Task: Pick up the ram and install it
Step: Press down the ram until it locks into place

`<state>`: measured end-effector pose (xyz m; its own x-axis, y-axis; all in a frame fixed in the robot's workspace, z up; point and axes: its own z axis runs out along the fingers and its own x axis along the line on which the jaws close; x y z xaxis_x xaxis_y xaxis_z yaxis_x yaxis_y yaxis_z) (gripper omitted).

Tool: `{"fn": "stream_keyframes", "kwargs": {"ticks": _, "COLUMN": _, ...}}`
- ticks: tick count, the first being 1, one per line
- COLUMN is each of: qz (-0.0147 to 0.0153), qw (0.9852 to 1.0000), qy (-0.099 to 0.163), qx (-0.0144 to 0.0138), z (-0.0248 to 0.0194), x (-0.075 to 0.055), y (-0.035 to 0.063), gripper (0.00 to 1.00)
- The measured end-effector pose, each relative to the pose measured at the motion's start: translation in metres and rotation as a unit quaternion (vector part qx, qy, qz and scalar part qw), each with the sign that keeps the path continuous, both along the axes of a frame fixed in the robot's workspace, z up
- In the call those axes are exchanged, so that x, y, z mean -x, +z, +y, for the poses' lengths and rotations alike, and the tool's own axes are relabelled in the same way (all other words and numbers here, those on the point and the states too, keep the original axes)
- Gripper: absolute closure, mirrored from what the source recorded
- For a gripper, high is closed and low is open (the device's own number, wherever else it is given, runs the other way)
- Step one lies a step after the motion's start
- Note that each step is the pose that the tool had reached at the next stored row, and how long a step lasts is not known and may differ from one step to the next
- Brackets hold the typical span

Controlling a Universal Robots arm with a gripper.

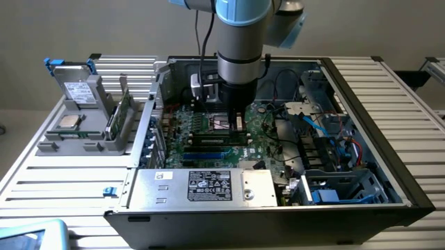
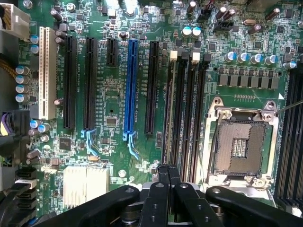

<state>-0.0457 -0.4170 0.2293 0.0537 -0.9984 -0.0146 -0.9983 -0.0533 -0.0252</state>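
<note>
The ram [image 1: 118, 115], a thin green stick, stands on edge in a memory slot on the motherboard, inside the computer case. My gripper [image 1: 236, 125] hangs low inside the case over the green motherboard [image 1: 268, 125], close to that stick. In the wrist view the gripper [image 2: 168, 172] is shut with nothing between its black fingers [image 2: 163, 176]. It sits over one end of the black memory slots [image 2: 189, 109]. One slot [image 2: 170, 109] shows a pale thin strip along its length; the ram sits in it.
The open processor socket [image 2: 241, 142] lies beside the memory slots, and a blue slot [image 2: 132, 85] on their other side. A hard drive [image 1: 80, 88] and a silver processor chip [image 1: 68, 122] rest on the grey holder outside the case. Power supply box [image 1: 201, 187], cables [image 1: 326, 135] and case walls crowd the board.
</note>
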Motion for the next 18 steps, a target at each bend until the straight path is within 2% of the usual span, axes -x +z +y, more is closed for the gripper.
{"fn": "stream_keyframes", "kwargs": {"ticks": 11, "qz": 0.0000, "qw": 1.0000, "qy": -0.001, "qx": 0.0000, "z": 0.0000, "x": 0.000, "y": -0.0017, "gripper": 0.89}}
{"fn": "stream_keyframes", "kwargs": {"ticks": 12, "qz": -0.0004, "qw": 1.0000, "qy": -0.001, "qx": -0.0009, "z": 0.0002, "x": 0.000, "y": 0.0001, "gripper": 0.89}}
{"fn": "stream_keyframes", "kwargs": {"ticks": 15, "qz": 0.0000, "qw": 1.0000, "qy": -0.001, "qx": -0.0012, "z": 0.0000, "x": 0.001, "y": 0.0117, "gripper": 0.89}}
{"fn": "stream_keyframes", "kwargs": {"ticks": 18, "qz": -0.0001, "qw": 1.0000, "qy": -0.001, "qx": -0.0013, "z": 0.0000, "x": 0.008, "y": 0.0152, "gripper": 0.89}}
